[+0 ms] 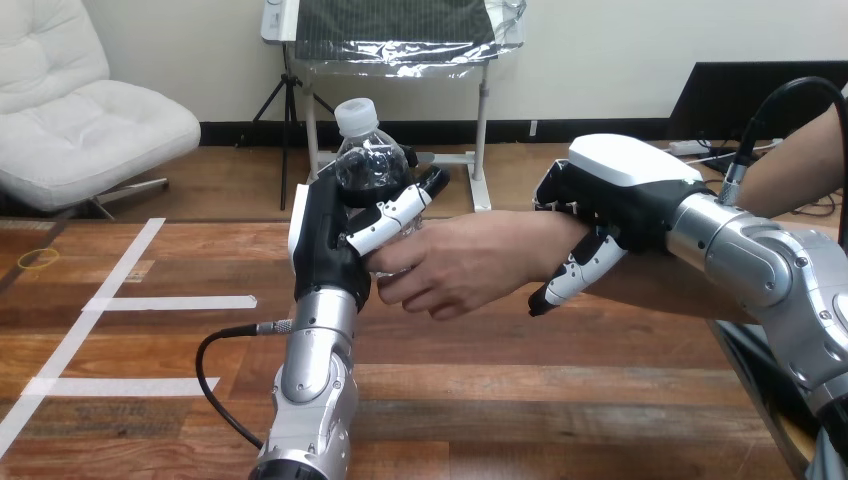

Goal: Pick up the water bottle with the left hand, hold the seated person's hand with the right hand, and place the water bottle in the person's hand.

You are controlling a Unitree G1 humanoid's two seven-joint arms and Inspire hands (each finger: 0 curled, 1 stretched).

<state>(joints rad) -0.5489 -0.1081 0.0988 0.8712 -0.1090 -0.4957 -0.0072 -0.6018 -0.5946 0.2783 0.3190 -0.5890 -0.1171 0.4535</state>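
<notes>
Over the bench (560, 420), left hand (325, 240) fingers wrap the water bottle (370, 160) upright against the person's hand (465, 265), while right hand (610, 190) fingers curl over its wrist, likely steadying it for handover.

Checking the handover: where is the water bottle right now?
In the head view, left of centre, the water bottle stands upright in the left hand, with the person's hand just below and right of it.

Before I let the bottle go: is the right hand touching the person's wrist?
Touching. Head view: the right hand lies over the person's wrist, its fingers curled down across it.
</notes>
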